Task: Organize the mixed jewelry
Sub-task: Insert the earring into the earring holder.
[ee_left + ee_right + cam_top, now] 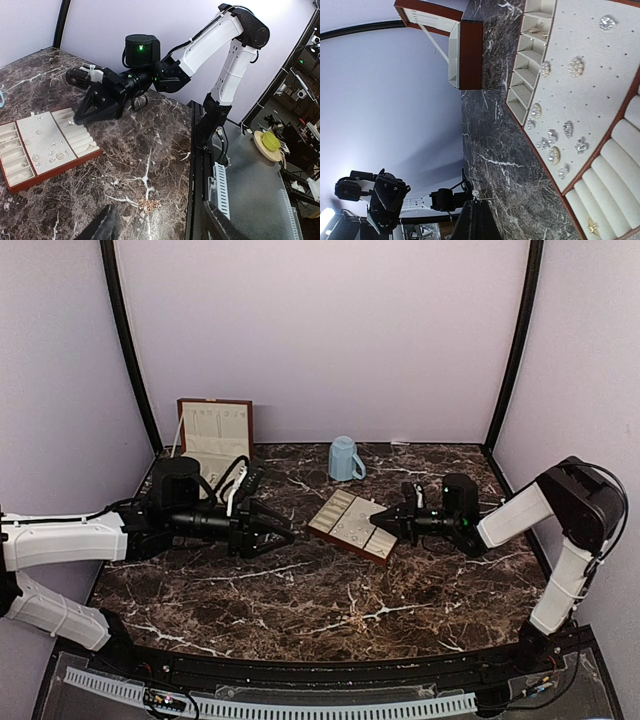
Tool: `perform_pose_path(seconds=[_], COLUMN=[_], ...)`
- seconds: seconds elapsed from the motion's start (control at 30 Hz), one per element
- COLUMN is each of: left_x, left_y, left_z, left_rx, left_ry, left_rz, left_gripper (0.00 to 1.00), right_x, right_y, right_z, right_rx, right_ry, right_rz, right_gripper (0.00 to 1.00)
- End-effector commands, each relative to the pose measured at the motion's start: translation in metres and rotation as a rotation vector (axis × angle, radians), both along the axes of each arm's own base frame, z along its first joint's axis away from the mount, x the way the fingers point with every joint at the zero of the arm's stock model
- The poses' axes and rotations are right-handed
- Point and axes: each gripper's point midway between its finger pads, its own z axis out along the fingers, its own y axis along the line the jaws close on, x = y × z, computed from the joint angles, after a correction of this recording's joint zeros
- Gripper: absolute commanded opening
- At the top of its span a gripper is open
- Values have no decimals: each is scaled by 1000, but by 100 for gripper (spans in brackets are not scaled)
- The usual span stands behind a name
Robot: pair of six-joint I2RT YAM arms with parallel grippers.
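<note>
Loose piece (149,204): pale, gold-tinged cluster on the marble table (300,610), just ahead of our left gripper (285,533); its long axis runs across the left wrist view.
Left jaws: we see them apart, well above the marble, pointing toward the tray (350,546).
Right gripper (378,519): jaws together, tip at the tray's right edge; we cannot tell whether the thin silvery glint at its tip is pinched.
Mixed jewelry (575,66): tiny round silvery and pearly clusters, scattered on the tray's perforated middle panel; we make out no long axis.
Mug (345,458): light blue, upside down, beyond the tray.
Wooden box (215,430): lid open, far left.
</note>
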Motion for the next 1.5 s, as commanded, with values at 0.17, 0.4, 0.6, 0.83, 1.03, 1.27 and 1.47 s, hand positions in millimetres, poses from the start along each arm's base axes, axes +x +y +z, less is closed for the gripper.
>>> perform_pose_path(seconds=[0.17, 0.4, 0.6, 0.83, 1.03, 1.27, 1.47], left_x=[-3, -5, -7, -9, -9, -9, -8], left_y=[5, 9, 11, 12, 12, 13, 13], left_z=[21, 25, 29, 32, 33, 33, 33], left_rx=[-32, -35, -39, -46, -49, -47, -46], left_ry=[-47, -52, -56, -54, -55, -55, -55], left_rz=[12, 18, 22, 19, 19, 22, 26], left_gripper=[58, 58, 58, 58, 58, 58, 57], right_x=[26, 39, 45, 52, 57, 62, 59], right_y=[-8, -9, -10, -12, -10, -9, -13], right_z=[-25, -37, -45, -54, -57, -63, -67], right_rx=[-62, -86, -105, -119, -119, -127, -135], right_ry=[26, 58, 79, 101, 106, 122, 137], right_rz=[-59, -83, -96, -112, -110, -114, -129], right_gripper=[0, 0, 0, 0, 0, 0, 0])
